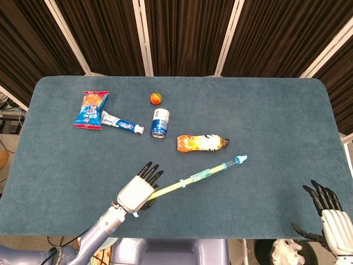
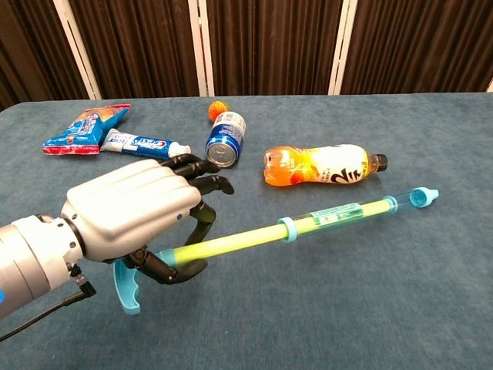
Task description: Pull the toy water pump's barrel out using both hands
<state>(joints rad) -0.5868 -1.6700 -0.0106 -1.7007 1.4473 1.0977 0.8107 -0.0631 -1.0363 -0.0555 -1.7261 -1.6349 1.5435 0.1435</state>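
The toy water pump (image 2: 308,226) is a thin yellow rod with a clear barrel and a light blue nozzle (image 2: 424,196); its blue handle (image 2: 127,285) hangs under my left hand. My left hand (image 2: 135,216) grips the rod near the handle and holds the pump lifted off the table, with the nozzle end slanting up and to the right. In the head view the pump (image 1: 201,175) runs from my left hand (image 1: 137,192) toward the orange bottle. My right hand (image 1: 330,214) hangs open off the table's front right corner, far from the pump.
An orange drink bottle (image 2: 320,166) lies just behind the pump. A blue can (image 2: 223,139), a small orange ball (image 2: 219,109), a toothpaste tube (image 2: 146,144) and a snack packet (image 2: 85,127) lie at the back left of the blue-green table (image 1: 265,121).
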